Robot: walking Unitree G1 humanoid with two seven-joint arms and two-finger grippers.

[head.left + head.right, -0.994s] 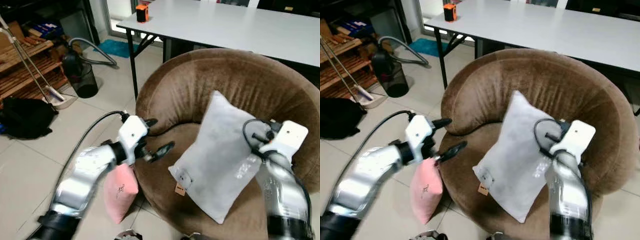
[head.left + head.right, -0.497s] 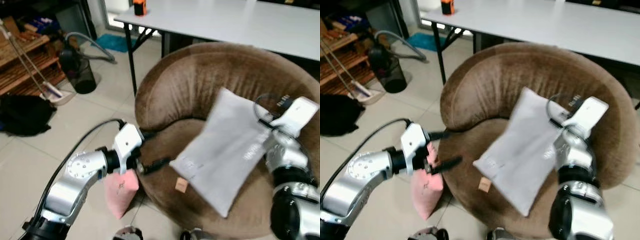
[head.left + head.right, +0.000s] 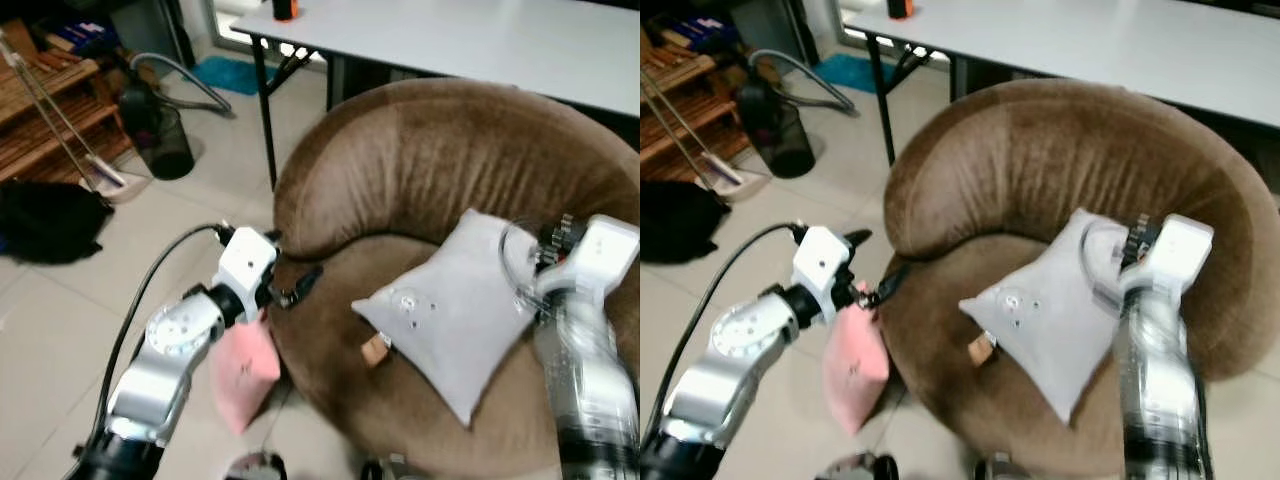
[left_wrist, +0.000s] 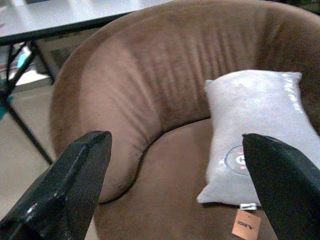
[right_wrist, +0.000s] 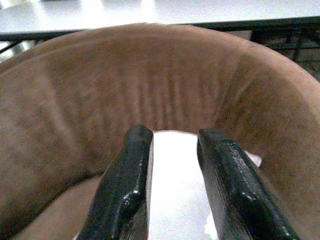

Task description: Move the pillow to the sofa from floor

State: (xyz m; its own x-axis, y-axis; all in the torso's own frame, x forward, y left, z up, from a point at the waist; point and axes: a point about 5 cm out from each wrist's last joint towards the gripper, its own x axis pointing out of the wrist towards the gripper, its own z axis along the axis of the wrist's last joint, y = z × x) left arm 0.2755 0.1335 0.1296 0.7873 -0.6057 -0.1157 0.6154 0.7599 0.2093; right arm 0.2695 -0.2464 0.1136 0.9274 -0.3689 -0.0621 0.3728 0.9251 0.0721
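Softness is being judged as the main trait of the pale grey square fabric pillow [image 3: 455, 310], which is lying on the seat of the round brown plush sofa [image 3: 440, 160], leaning toward the backrest; being light and limp, it is likely to sag from any single hold, so an edge or corner is judged the best place to be taken. Its upper edge, toward the backrest, is being pinched between the two black fingers [image 5: 125, 190] of the right gripper [image 5: 172, 175], with white cloth showing in the narrow gap. The left gripper [image 3: 292, 285] is being held beside the sofa's front rim, its fingers [image 4: 70, 185] spread wide and holding nothing. A small brown tag [image 3: 375, 350] is hanging from the pillow's lower corner over the seat. A pink cushion [image 3: 243, 370] is resting on the tiled floor against the sofa's base, under the left arm. Behind the sofa a white table [image 3: 480, 40] is standing, and well apart from the sofa a black waste bin [image 3: 160, 135], a wooden rack [image 3: 50, 120] and a black bag [image 3: 50, 220] are being kept. Nothing is judged to be blocking the release.
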